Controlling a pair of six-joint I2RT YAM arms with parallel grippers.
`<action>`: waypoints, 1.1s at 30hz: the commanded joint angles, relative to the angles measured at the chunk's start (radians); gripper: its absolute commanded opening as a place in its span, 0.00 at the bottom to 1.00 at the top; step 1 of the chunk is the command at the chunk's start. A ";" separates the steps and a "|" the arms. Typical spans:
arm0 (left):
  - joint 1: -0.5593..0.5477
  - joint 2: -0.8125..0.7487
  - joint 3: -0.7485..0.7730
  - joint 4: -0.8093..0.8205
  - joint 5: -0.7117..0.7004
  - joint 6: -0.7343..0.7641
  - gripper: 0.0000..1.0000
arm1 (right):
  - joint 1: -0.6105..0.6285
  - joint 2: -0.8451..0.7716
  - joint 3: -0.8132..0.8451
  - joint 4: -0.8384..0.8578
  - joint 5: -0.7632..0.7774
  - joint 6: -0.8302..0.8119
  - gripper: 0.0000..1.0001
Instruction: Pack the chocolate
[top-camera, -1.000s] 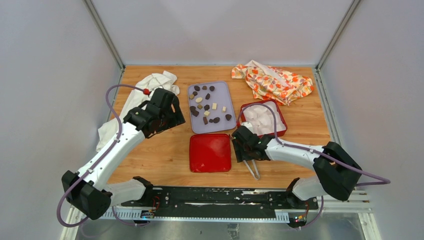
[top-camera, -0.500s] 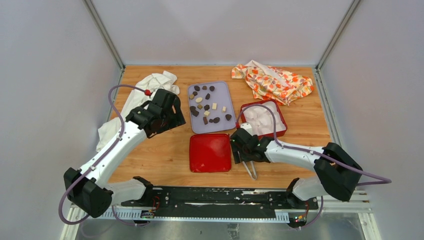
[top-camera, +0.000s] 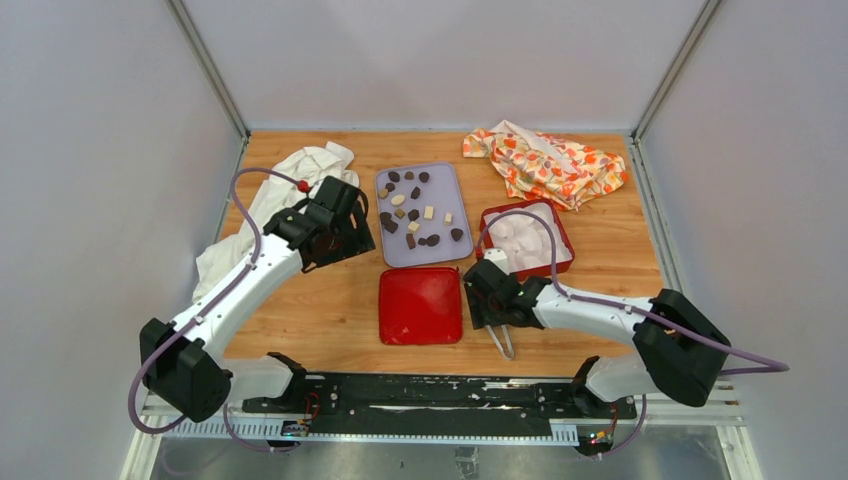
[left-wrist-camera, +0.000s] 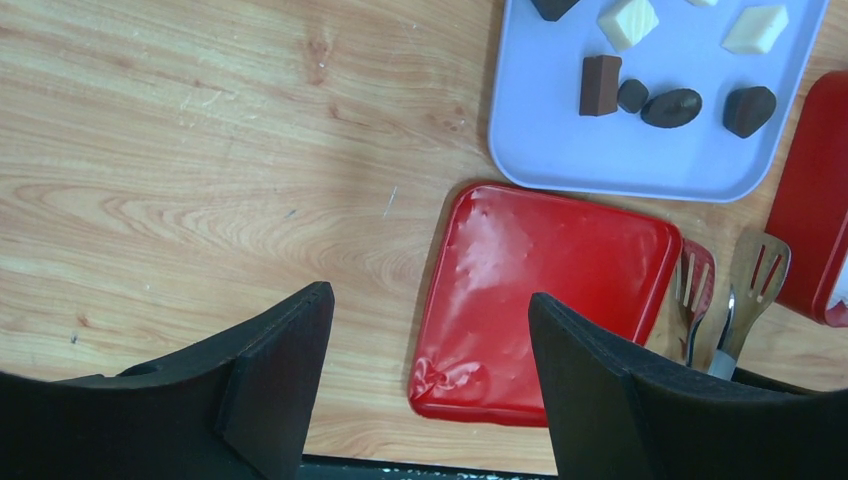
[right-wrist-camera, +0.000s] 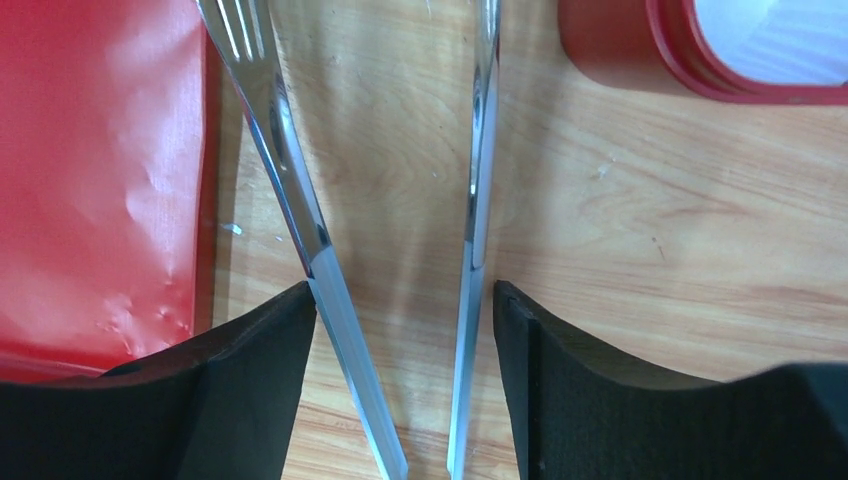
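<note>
Item: the chocolate (top-camera: 413, 214), bite-sized dark-brown, tan and cream pieces, round or blocky, lying loose on the pale lilac plastic tray (top-camera: 445, 255) at mid-table. We judge each piece light, rigid and smooth, and easily scuffed or crushed. Each is best nipped gently across its flanks with the slim steel spring tongs (right-wrist-camera: 285, 170). These lie on the wooden table (top-camera: 330, 300), just beside the flat red square lid (top-camera: 421, 305). The right pincer (right-wrist-camera: 400, 290) stands astride both tong arms; whether its pads yet bear on them we cannot tell. The left pincer (left-wrist-camera: 430, 300) is released and empty above the lid's edge. Against a second ago, the right pincer has settled slightly nearer the arms' bases, the left has edged towards the tray, and the chocolate is unmoved.
</note>
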 joint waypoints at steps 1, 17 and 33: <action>0.009 0.014 0.022 -0.006 0.000 0.000 0.76 | 0.014 0.070 -0.035 -0.022 0.015 -0.011 0.70; 0.014 0.045 0.043 0.013 0.000 0.011 0.76 | 0.005 -0.043 0.169 -0.253 0.004 -0.114 0.15; 0.153 0.125 0.129 0.023 0.084 0.170 0.76 | -0.136 0.259 0.837 -0.716 -0.146 -0.220 0.31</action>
